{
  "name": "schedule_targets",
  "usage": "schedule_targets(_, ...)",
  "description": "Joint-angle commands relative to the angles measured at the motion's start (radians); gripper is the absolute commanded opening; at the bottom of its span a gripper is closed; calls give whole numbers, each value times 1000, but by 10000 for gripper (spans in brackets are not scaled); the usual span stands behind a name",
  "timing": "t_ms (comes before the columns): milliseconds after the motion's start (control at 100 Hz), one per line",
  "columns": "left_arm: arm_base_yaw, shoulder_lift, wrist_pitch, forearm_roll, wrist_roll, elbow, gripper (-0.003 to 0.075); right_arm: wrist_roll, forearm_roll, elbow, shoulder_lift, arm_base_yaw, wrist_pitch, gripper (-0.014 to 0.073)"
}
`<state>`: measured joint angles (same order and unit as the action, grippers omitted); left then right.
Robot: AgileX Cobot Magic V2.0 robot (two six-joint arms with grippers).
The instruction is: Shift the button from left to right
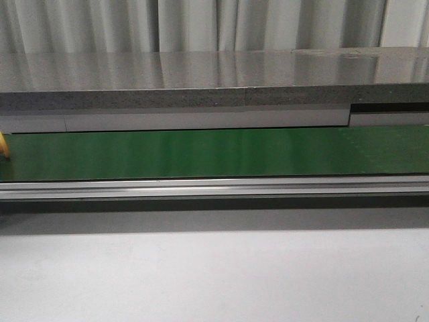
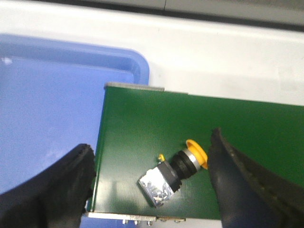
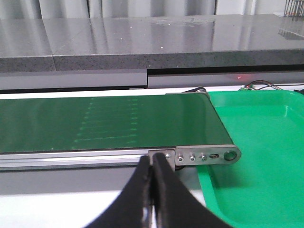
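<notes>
One button (image 2: 176, 173) lies tipped on its side on the green belt (image 2: 199, 128), near the belt's left end, between the spread fingers of the left gripper (image 2: 152, 190), touching neither. Beside that end sits a blue tray (image 2: 57, 109). Right gripper (image 3: 153, 183) is pressed closed, empty, before the belt's right end by a green tray (image 3: 256, 142).

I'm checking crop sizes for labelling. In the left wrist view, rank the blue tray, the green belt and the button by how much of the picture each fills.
1. Blue tray, though cut off by the frame edge.
2. Green belt, close behind; nearly alike.
3. Button, clearly smallest, lying on the belt.
</notes>
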<state>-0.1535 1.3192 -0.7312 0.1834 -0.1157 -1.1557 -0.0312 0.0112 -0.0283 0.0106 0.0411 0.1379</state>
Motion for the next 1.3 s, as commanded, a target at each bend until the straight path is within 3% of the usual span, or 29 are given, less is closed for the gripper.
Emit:
schedule_targets(0, 28, -132, 142, 40, -34, 31, 481, 0, -2, 15, 19, -3, -79, -68)
schedule_targets(320, 223, -518, 479, 36, -89, 360, 481, 0, -2, 15, 19, -3, -79, -68)
schedule_targets(530, 252, -769, 614, 36, -89, 583, 481, 0, -2, 15, 19, -3, -79, -68)
schedule_targets(820, 247, -987, 622, 36, -89, 799, 481, 0, -2, 15, 19, -3, -79, -68)
schedule_targets(1180, 247, -1000, 627, 36, -89, 891, 479, 0, -2, 15, 19, -3, -79, -68)
schedule_targets(1290, 247, -1000, 645, 36, -89, 891, 438, 0, -2, 15, 19, -3, -79, -68)
